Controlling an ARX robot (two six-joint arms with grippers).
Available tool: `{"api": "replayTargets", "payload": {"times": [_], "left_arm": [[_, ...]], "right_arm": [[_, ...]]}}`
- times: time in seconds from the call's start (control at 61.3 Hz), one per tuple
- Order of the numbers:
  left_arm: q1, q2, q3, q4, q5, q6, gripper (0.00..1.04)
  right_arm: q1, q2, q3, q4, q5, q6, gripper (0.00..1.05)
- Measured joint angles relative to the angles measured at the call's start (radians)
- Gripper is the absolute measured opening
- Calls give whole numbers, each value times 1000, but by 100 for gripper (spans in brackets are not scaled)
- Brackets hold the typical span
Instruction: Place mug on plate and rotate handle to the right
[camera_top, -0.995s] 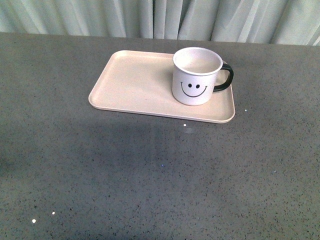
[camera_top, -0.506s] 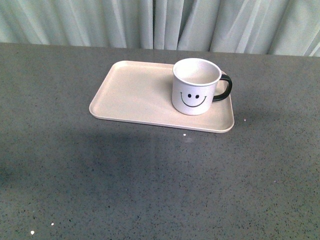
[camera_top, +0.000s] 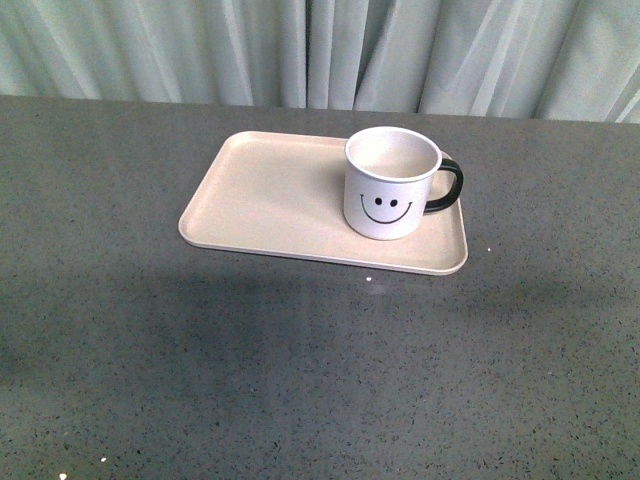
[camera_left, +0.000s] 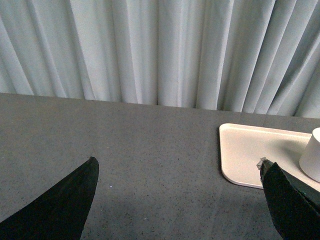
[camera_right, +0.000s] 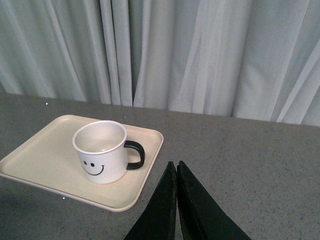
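The mug (camera_top: 392, 183) stands upright on the right end of the plate (camera_top: 270, 190), its smiley face turned toward me and its open mouth showing an empty white inside. The handle (camera_top: 446, 187) sticks out to the right, reaching toward the plate's right rim. The rest of the plate, to the left of the mug, is bare. The plate lies flat on a grey speckled table (camera_top: 300, 380), with a pale curtain (camera_top: 320, 50) hanging behind the far edge.

My right gripper (camera_right: 176, 172) hangs over the table just beside the plate's near right corner, apart from the mug; its two dark fingers are pressed together with nothing between them. My left gripper (camera_left: 177, 180) is spread wide, one finger (camera_left: 65, 200) over bare table and the other finger (camera_left: 290, 197) near the plate's left end, empty and touching nothing. Neither arm shows in the front view.
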Motion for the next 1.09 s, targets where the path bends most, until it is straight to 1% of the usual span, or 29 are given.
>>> {"api": "replayTargets", "payload": {"times": [0.196, 0.571, 0.865, 1.093], "left_arm": [[0, 0, 0, 0, 0, 0, 95], [0, 0, 0, 0, 0, 0, 95], [0, 0, 0, 0, 0, 0, 95], [0, 0, 0, 0, 0, 0, 95]], "right_arm": [[0, -147, -32, -120, 0, 0, 2], [0, -431, -34, -376, 0, 0, 2], [0, -601, -34, -538, 0, 0, 2], [0, -684, -34, -621, 0, 0, 2]]}}
